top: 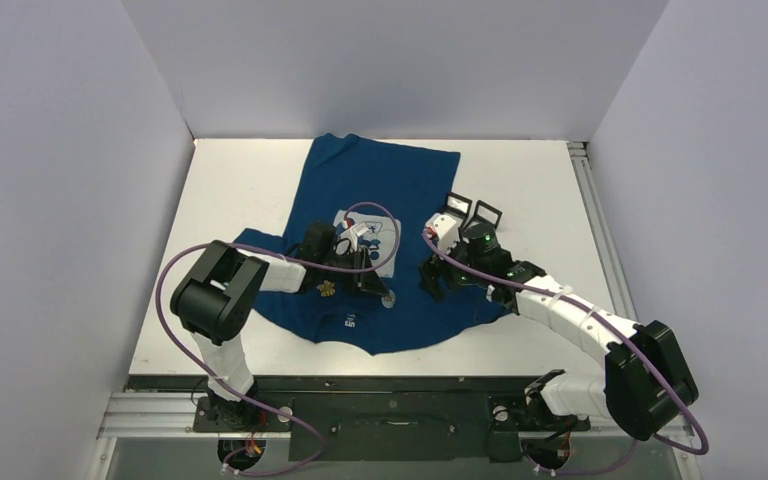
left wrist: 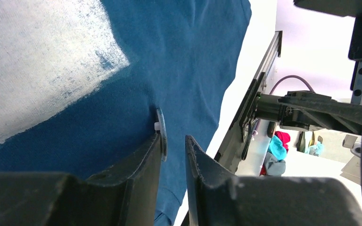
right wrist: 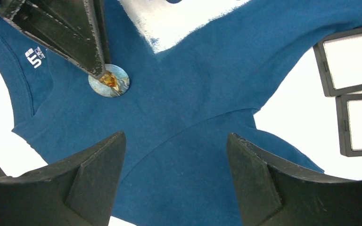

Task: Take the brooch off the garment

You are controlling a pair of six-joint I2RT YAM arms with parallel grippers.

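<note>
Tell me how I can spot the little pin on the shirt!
Find the dark blue T-shirt spread on the white table. Between its pale square print and the collar sits the brooch, right at the tip of the left tool. It is a small round disc, pale blue with a painted face, unlike the tiny white label printed inside the collar.

White table (top: 230,200), dark blue T-shirt (top: 400,180) spread flat, two black-framed squares (top: 487,213) beside it
</note>
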